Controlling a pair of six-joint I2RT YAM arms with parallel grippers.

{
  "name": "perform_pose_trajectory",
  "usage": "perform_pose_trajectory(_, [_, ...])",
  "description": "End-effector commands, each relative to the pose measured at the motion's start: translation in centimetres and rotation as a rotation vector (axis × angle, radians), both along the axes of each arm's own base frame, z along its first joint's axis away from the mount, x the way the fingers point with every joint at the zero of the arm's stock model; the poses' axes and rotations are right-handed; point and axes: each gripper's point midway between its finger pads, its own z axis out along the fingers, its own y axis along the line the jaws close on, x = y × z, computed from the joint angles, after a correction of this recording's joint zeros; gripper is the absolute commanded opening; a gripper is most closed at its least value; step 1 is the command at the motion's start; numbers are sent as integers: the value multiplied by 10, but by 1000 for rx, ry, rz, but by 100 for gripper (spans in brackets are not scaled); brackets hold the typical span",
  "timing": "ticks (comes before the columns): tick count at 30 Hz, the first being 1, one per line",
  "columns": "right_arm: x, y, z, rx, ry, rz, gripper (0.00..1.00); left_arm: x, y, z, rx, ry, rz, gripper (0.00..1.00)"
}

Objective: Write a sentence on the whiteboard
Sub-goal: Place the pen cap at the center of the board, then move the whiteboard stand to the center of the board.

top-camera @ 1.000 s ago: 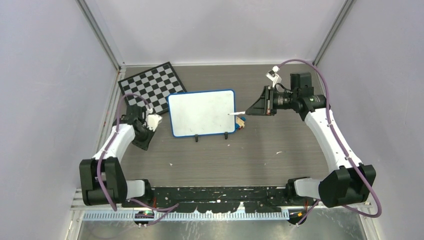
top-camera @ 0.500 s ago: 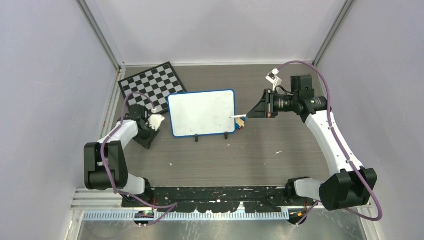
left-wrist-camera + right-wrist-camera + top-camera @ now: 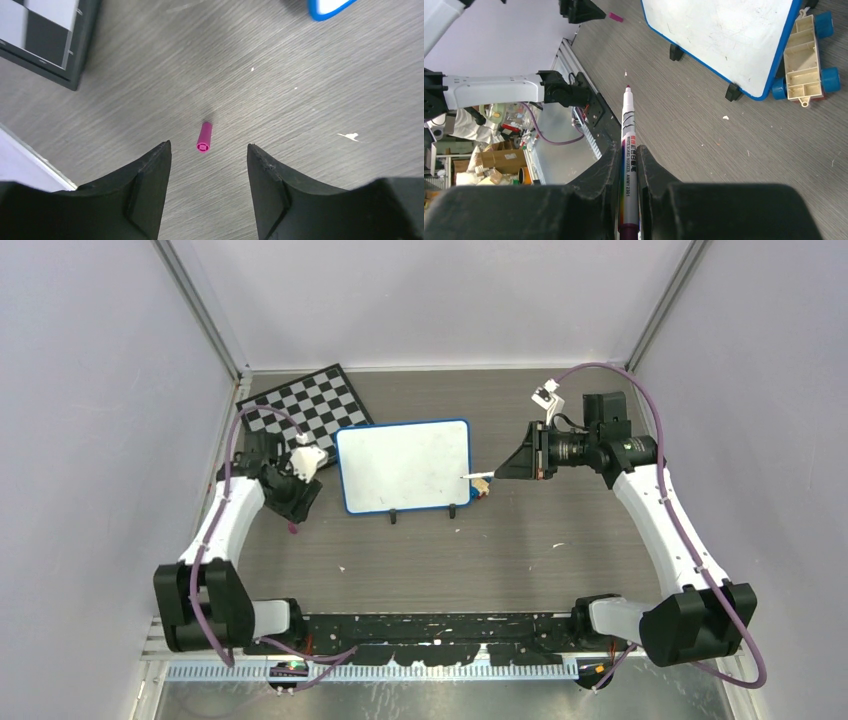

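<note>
The whiteboard point(image 3: 402, 466) with a blue frame stands on black feet mid-table; it also shows in the right wrist view point(image 3: 724, 35). Its surface carries only faint smudges, and no written sentence shows. My right gripper point(image 3: 505, 471) point(image 3: 628, 150) is shut on a white uncapped marker point(image 3: 629, 130). The marker's tip point(image 3: 466, 477) is by the board's right edge, apart from the surface. My left gripper point(image 3: 291, 512) point(image 3: 207, 150) is open and empty, pointing down at a pink marker cap point(image 3: 204, 137) lying on the table left of the board.
A black-and-white chessboard point(image 3: 305, 412) lies behind and left of the whiteboard, and its corner shows in the left wrist view point(image 3: 45, 35). A beige toy car with blue wheels point(image 3: 806, 55) sits at the whiteboard's right front corner. Grey walls close in both sides.
The left arm has shifted its elbow and drawn back a little, and the pink cap now shows on the table by its gripper. The right gripper has barely moved with the marker.
</note>
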Motion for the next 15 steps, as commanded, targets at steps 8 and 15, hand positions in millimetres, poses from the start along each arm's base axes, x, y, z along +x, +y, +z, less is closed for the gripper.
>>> perform_pose_trajectory(8, [13, -11, 7, -3, -89, -26, 0, -40, -95, 65, -170, -109, -471, 48])
perform_pose_trajectory(15, [32, -38, 3, 1, -100, -145, 0, -31, -158, 28, -120, -159, -714, 43])
